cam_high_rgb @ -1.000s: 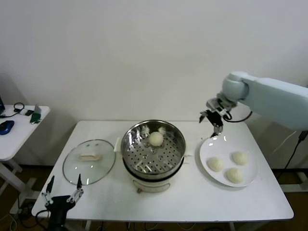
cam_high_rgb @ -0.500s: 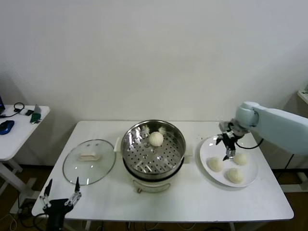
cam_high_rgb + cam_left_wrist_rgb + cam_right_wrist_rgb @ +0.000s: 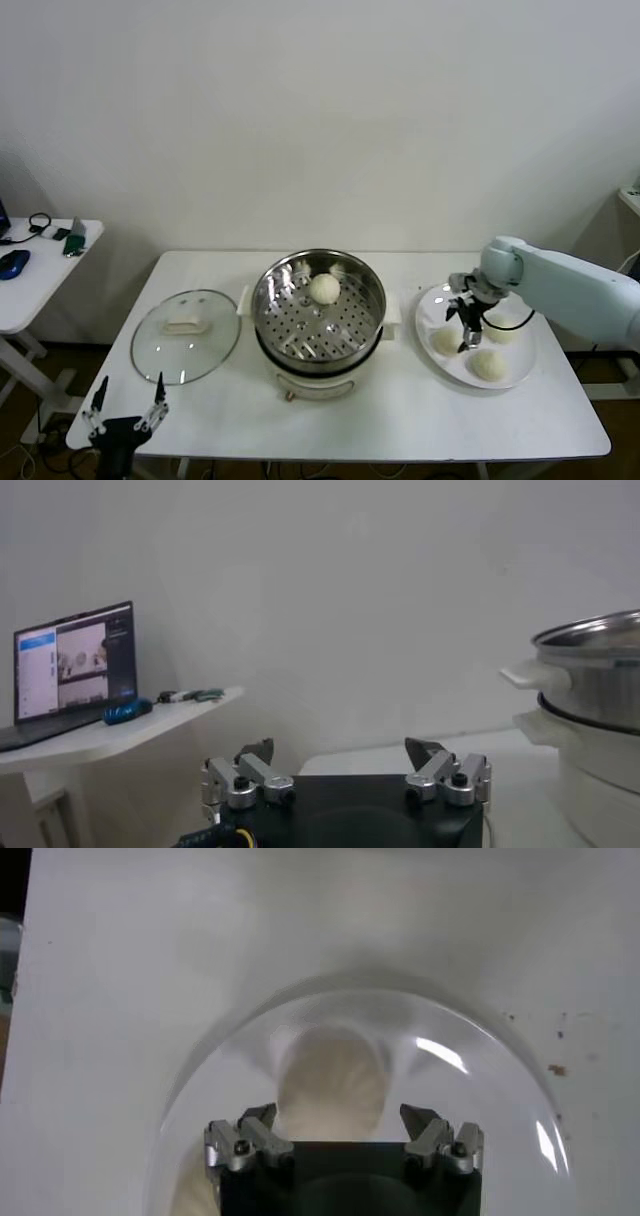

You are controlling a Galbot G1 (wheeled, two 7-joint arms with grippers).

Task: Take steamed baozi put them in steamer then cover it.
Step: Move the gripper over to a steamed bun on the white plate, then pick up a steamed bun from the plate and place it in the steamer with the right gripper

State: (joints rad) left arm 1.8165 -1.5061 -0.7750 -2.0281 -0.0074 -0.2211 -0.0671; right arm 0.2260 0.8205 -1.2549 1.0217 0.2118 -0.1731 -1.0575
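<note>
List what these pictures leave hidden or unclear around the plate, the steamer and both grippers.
- Head view: the right gripper covers part of the nearest baozi on the plate.
- Right wrist view: the gripper body cuts off that baozi's near side; contact cannot be told.
- Left wrist view: only the steamer's outer wall shows, its inside hidden.
- Head view: the left gripper sits low at the frame edge, its arm cut off.

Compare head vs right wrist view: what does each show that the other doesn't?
Head only: steamer with one baozi inside, glass lid beside it, left tool parked at the table's near edge.
Right wrist only: close look at the open right tool straddling one bun.
Both: the white plate, that bun, right tool.
</note>
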